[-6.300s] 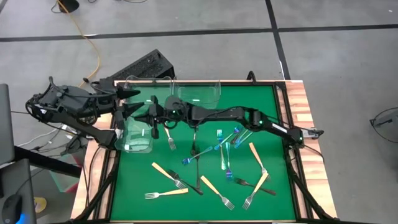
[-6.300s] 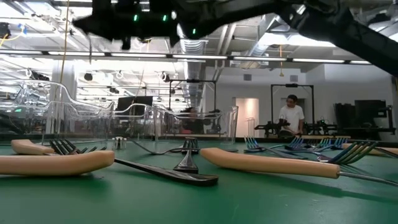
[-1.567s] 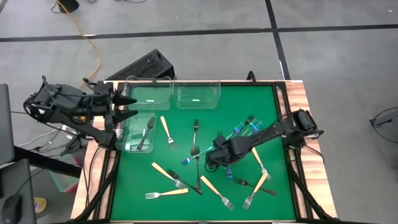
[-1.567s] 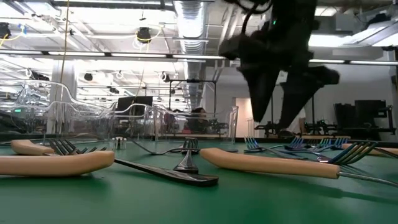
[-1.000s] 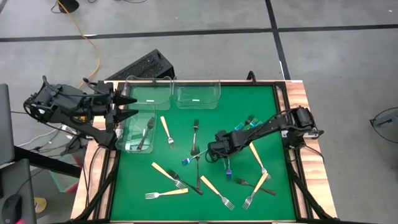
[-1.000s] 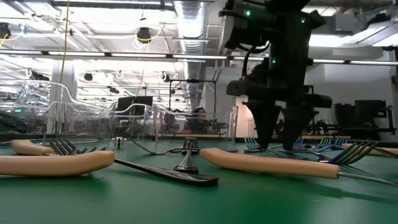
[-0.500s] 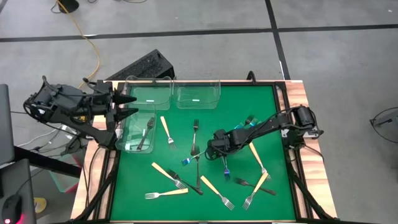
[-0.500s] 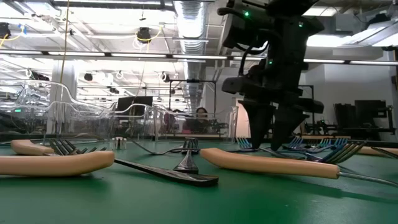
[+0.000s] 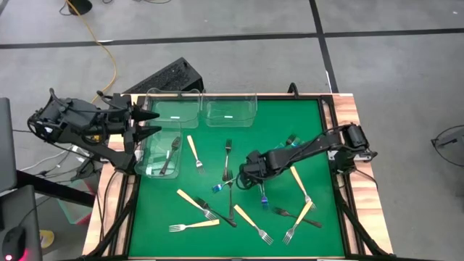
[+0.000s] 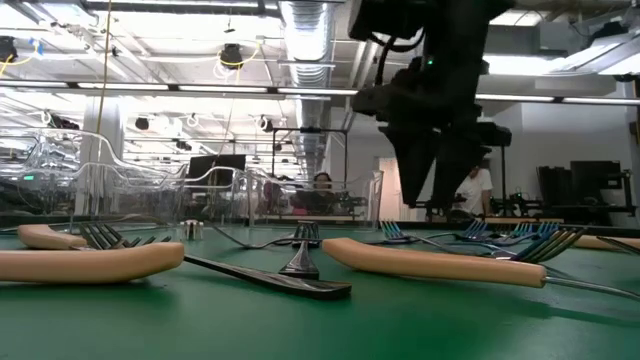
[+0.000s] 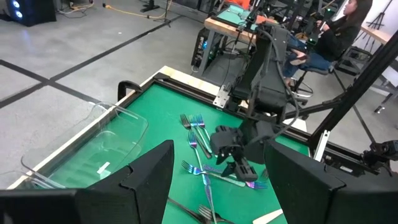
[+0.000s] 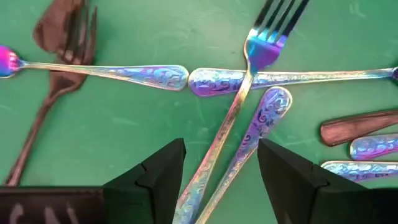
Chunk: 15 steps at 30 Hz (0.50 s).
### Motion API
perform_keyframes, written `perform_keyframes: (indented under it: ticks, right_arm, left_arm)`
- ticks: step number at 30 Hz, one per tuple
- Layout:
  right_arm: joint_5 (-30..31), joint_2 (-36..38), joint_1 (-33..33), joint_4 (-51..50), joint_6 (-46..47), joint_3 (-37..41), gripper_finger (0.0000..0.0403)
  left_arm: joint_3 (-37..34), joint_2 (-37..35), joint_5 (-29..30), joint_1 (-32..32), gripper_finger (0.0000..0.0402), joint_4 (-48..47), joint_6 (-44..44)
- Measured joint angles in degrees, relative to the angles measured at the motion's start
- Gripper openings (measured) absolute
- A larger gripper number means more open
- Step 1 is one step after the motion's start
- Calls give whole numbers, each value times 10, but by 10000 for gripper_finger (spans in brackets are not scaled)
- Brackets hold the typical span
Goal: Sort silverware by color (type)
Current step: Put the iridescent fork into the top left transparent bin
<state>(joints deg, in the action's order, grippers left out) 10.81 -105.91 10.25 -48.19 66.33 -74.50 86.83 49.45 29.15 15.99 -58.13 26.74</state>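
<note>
The right gripper (image 9: 246,171) hangs over the middle of the green table (image 9: 319,123), above a cluster of blue-iridescent forks (image 12: 249,130), and its fingers (image 12: 163,171) stand apart with nothing between them; two crossed blue handles lie just beyond the fingertips, on the mat. In the right wrist view about six blue forks show, though some are cut off at the edge, and two dark forks lie beside them. On the high view, six tan-handled forks (image 9: 194,154) can be counted, scattered on the near half of the mat, and a few dark forks (image 9: 227,156) among them, whose exact number cannot be told. One dark fork lies inside the near clear bin (image 9: 148,163); three bins stand at the far left corner. The left gripper (image 9: 150,123) waits open over these bins.
</note>
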Motion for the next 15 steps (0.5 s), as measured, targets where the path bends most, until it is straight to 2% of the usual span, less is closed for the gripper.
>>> perform_keyframes:
  ticks: [9, 15]
  right_arm:
    - [11, -39, -21, 42, -22, -3, 223]
    - [-17, -65, -20, 35, -25, -2, 223]
  left_arm:
    - [0, 0, 0, 0, 234, 0, 0]
    - [0, 0, 0, 0, 234, 0, 0]
